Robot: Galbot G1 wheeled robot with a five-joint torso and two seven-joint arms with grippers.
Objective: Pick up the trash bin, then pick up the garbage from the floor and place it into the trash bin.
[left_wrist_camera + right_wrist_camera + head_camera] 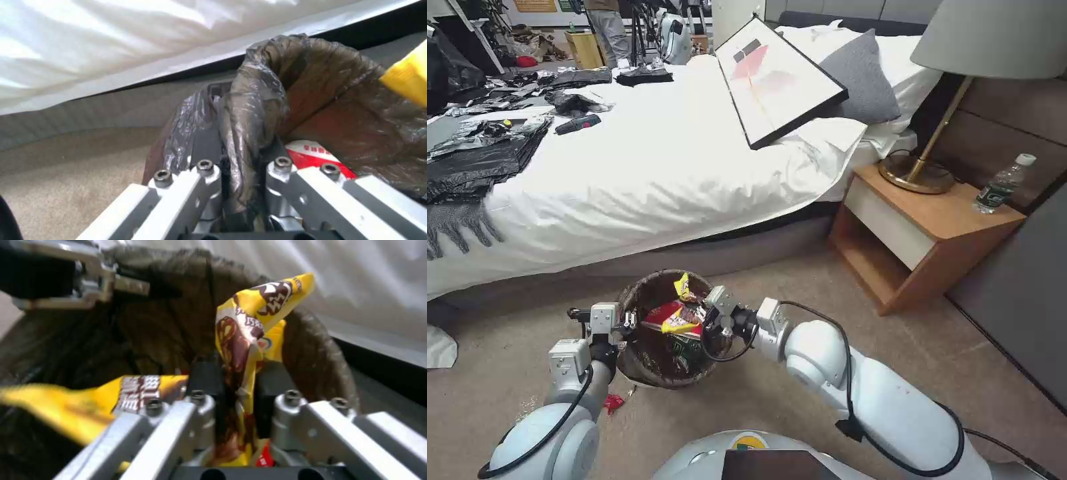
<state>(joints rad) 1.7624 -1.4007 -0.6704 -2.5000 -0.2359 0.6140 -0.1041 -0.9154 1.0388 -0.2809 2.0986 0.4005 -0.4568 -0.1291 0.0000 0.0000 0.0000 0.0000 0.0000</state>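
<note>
The trash bin [657, 360] is sitting between the two claws, in front of the bed [647, 180]. The left claw [625, 325] is gripping the bin's rim on its left side, one finger outside the wall and one inside. The right claw [704, 313] is reaching over the opposite rim, pinching a snack wrapper [249, 326] that is sticking up above the bin's opening. More garbage [677, 320] is lying inside the bin, just left of the right claw. A scrap [613, 402] is lying on the floor [774, 400] closer in than the left claw, beside the bin. The nightstand [924, 230] is standing well to the right of the right claw, beside the bed.
</note>
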